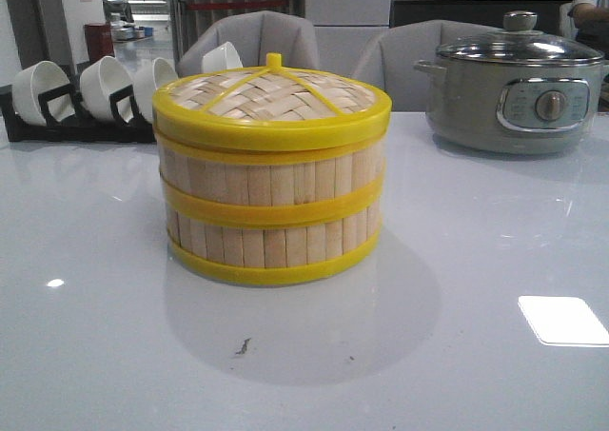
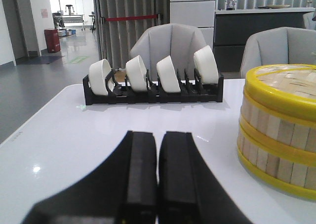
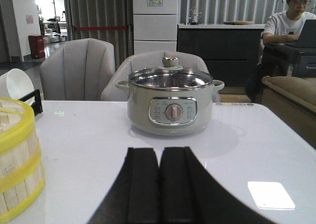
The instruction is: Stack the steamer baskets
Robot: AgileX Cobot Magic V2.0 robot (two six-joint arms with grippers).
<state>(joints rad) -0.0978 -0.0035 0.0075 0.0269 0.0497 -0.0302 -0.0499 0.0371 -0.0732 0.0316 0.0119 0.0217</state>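
Note:
Two steamer baskets [image 1: 271, 212] stand stacked in the middle of the white table, pale wood slats between yellow rims, with the woven yellow-rimmed lid [image 1: 271, 98] on top. The same stack shows in the left wrist view [image 2: 279, 130] and partly in the right wrist view [image 3: 17, 159]. My left gripper [image 2: 158, 135] is shut with nothing in it, low over the table to the left of the stack. On the other side of the stack my right gripper [image 3: 159, 151] is shut and empty too. Neither gripper appears in the front view.
A grey electric pot [image 1: 514, 88] with a glass lid stands at the back right. A black rack of white bowls [image 1: 86, 98] sits at the back left. Grey chairs stand behind the table. A person sits at a laptop [image 3: 291, 16] far right.

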